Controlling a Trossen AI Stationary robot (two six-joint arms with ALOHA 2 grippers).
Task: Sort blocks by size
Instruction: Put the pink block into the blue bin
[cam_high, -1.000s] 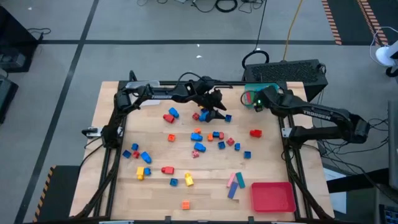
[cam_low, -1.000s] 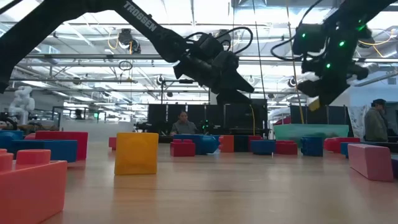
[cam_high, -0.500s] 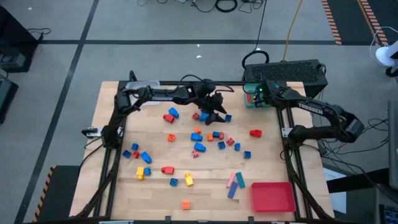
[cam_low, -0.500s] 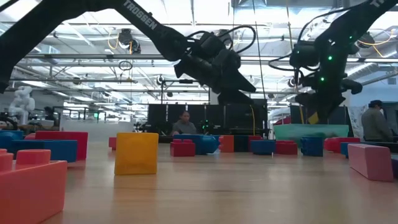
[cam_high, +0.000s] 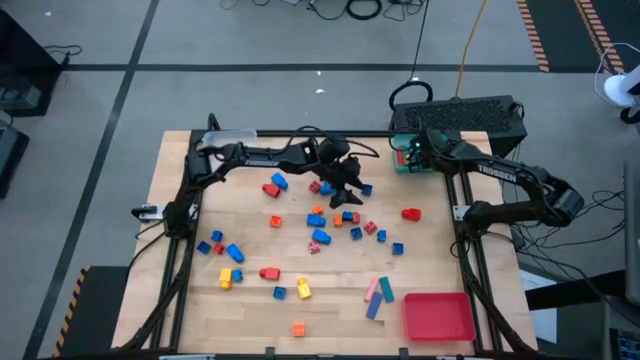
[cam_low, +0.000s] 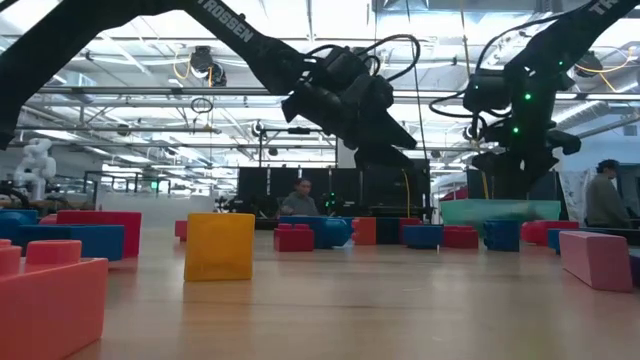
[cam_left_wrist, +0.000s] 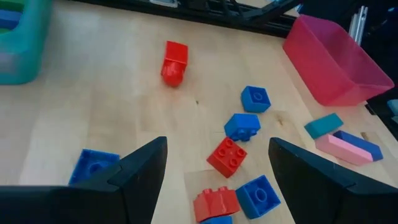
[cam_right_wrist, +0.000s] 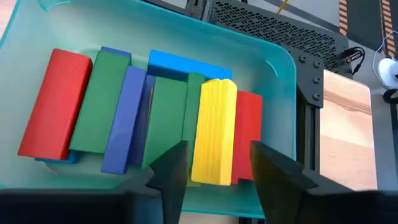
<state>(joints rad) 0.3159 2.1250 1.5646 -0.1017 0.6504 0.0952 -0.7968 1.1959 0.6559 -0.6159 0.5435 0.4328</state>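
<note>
Small blocks (cam_high: 345, 217) in red, blue, yellow and orange lie scattered over the wooden table. My left gripper (cam_high: 352, 188) hovers open above the far middle cluster. In the left wrist view a red brick (cam_left_wrist: 227, 155) and blue bricks (cam_left_wrist: 242, 126) lie on the table ahead of its fingers (cam_left_wrist: 146, 168). My right gripper (cam_right_wrist: 214, 171) stands open over the teal tray (cam_high: 404, 160) at the far right. Long bars lie side by side in that tray. A yellow bar (cam_right_wrist: 214, 127) rests on top of them, its near end between my fingers without touching them.
A red tray (cam_high: 438, 315) sits at the near right corner, with pink, teal and blue bars (cam_high: 378, 291) beside it. A lone red brick (cam_high: 411, 213) lies at the right. A dark box (cam_high: 470, 118) stands behind the teal tray. People show in the room beyond.
My right gripper has come down over the teal tray with the yellow bar and then opened. The bar has left its fingers and now lies in the tray on the other bars.
</note>
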